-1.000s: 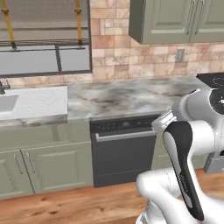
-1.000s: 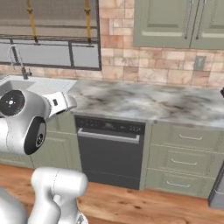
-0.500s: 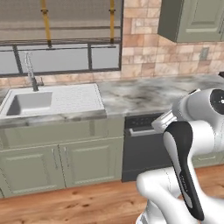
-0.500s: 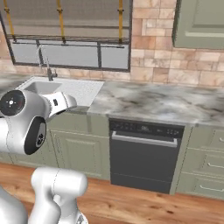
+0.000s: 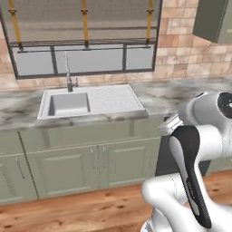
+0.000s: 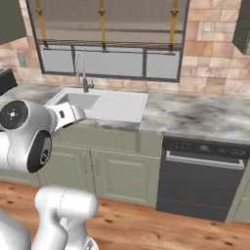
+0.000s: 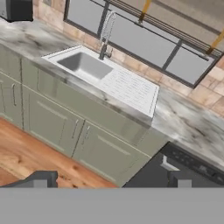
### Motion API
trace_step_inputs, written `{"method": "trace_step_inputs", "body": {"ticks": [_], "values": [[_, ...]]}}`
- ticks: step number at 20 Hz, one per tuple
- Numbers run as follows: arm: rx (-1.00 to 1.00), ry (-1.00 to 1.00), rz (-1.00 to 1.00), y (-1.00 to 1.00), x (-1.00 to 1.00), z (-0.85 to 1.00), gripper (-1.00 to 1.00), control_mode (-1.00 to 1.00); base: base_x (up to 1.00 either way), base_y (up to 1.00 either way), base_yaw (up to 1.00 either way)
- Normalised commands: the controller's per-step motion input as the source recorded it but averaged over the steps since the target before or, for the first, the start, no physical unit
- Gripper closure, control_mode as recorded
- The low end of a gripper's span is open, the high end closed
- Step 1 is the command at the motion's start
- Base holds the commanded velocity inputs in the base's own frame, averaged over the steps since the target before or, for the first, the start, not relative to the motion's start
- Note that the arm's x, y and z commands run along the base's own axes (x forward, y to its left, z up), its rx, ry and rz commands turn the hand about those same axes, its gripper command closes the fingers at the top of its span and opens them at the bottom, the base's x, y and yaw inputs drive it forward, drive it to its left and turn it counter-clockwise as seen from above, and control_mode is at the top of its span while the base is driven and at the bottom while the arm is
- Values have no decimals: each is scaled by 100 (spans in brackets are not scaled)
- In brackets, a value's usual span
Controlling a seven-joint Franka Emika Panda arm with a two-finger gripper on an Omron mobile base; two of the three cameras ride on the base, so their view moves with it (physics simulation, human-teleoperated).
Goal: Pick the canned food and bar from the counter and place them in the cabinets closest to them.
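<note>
The canned food and the bar are out of view. The marbled counter [image 5: 181, 95] runs along the brick wall, and in the right base view this counter [image 6: 200, 117] stretches right of the sink. Sage-green wall cabinets, doors closed, hang at the upper right [image 5: 213, 20] and at both upper corners [image 6: 10, 19]. In the hand view my gripper [image 7: 109, 181] is open, its two dark fingertips [image 7: 41, 179] set wide apart with nothing between them. It looks from a distance at the counter [image 7: 183, 122] and the base cupboards.
A white sink [image 5: 68, 104] with a faucet [image 6: 80, 73] sits under the window. A black dishwasher [image 6: 205, 176] stands to its right. A dark appliance [image 7: 19, 8] rests on the counter's far left. Wooden floor [image 5: 90, 210] lies before the cupboards [image 6: 112, 171].
The whole picture has shifted: the base has driven left along the counter. The sink has slid into the middle and the dishwasher towards the right. The arm's pose looks unchanged.
</note>
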Motion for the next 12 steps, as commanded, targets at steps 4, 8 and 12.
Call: {"method": "trace_step_inputs", "body": {"ticks": [4, 8, 12], "values": [[0, 0, 0, 0, 0, 0, -100, 100, -23, 87, 0], [0, 0, 0, 0, 0, 0, -100, 100, -23, 86, 0], [0, 0, 0, 0, 0, 0, -100, 100, -23, 89, 0]]}}
